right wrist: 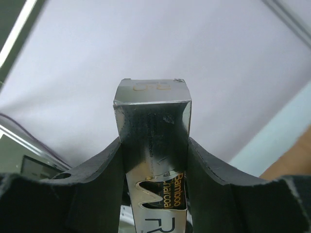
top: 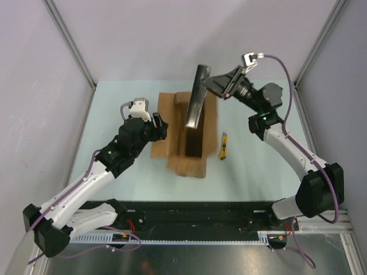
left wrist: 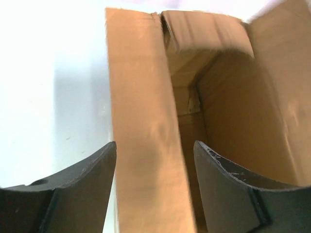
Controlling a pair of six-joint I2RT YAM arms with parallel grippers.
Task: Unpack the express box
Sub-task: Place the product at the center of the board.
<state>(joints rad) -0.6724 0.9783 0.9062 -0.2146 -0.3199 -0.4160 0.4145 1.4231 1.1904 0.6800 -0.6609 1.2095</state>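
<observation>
Slim package (top: 196, 97) above the express box (top: 189, 166); knife (top: 223, 146) right of it.

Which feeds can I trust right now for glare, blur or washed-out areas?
Left wrist: table beside the express box is blown out white, cardboard soft. Right wrist: slim package sharp, glare on its silver top. Top external: evenly lit, box edges slightly smeared.
</observation>
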